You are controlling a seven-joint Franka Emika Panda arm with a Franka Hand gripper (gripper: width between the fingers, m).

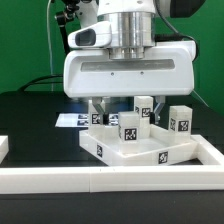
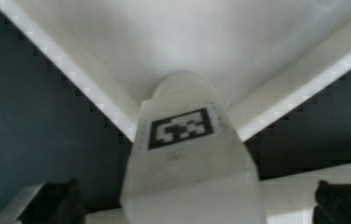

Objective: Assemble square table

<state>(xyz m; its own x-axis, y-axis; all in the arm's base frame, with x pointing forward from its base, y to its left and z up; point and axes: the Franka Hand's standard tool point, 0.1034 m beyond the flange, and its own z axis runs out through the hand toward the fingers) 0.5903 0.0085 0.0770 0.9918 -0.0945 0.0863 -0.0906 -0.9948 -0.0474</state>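
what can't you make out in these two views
- Exterior view: the marker board is partly blocked by a white table leg.
- Wrist view: the tagged white part is cut off by the edge and blurred; its identity is unclear.

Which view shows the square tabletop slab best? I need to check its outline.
The exterior view: the tabletop slab shows its raised rim, edge tags and corners below the open pincer. The wrist view shows only one corner, close and blurred.
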